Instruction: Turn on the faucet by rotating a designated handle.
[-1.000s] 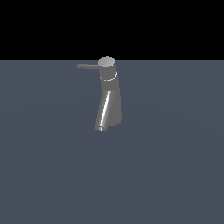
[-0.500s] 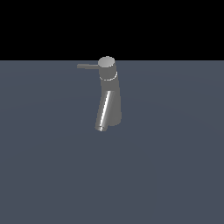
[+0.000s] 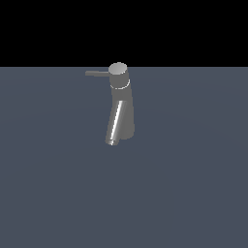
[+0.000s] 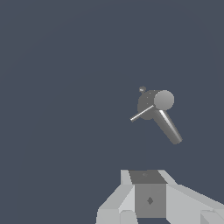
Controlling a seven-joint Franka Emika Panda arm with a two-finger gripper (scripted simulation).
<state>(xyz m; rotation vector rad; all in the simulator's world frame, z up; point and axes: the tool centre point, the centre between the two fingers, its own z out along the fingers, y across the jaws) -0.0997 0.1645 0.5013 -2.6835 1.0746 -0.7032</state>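
A: In the exterior view, had anything shifted over the last second?

B: No. The faucet [image 3: 119,109] stood at the same spot on the counter [image 3: 193,184], and its handle [image 3: 97,73] still pointed toward that view's left. No arm showed there.

A: And the wrist view?

B: The faucet [image 4: 158,110] sat well apart from the gripper [image 4: 148,197], with the handle [image 4: 141,113] untouched. Only the gripper's base showed, so I couldn't tell whether its jaws were spread or pressed together.

A: So turning hadn't started?

B: I'd judge not; the approach remained.
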